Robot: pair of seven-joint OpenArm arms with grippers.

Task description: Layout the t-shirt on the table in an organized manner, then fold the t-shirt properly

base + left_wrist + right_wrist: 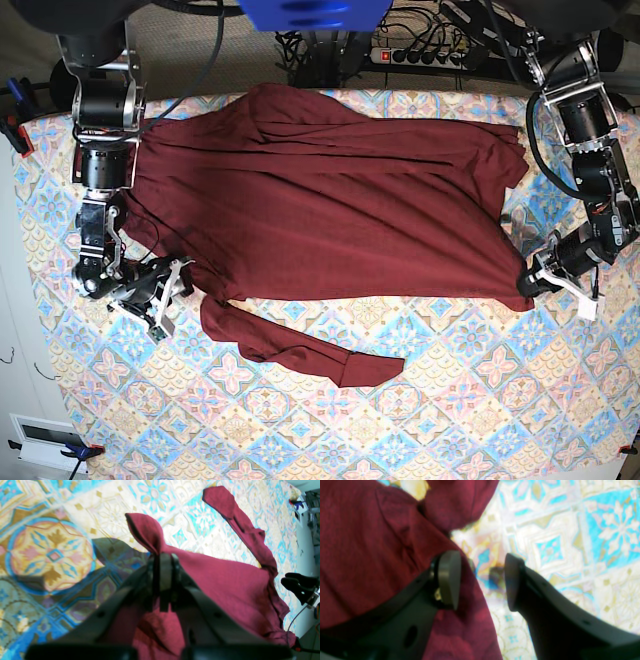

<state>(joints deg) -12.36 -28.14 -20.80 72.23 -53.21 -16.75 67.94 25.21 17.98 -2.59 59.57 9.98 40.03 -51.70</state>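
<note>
We note the t-shirt (320, 200) lies spread across the upper table (450, 400), one sleeve trailing lower centre. Left gripper (163, 560) is clamped on a hem corner; right gripper (481, 580) stands apart. Layout nearly done; folding remains.

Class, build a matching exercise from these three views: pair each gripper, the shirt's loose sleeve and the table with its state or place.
1. left gripper
2. right gripper
3. long loose sleeve of the dark maroon knit t-shirt
4. table in pastel tile-pattern cloth

A. open, fingers apart at the shirt's edge
B. lies under everything
C. shut on a pinch of fabric
D. trails over bare cloth near the camera

Pairs: 1-C, 2-A, 3-D, 4-B
</note>
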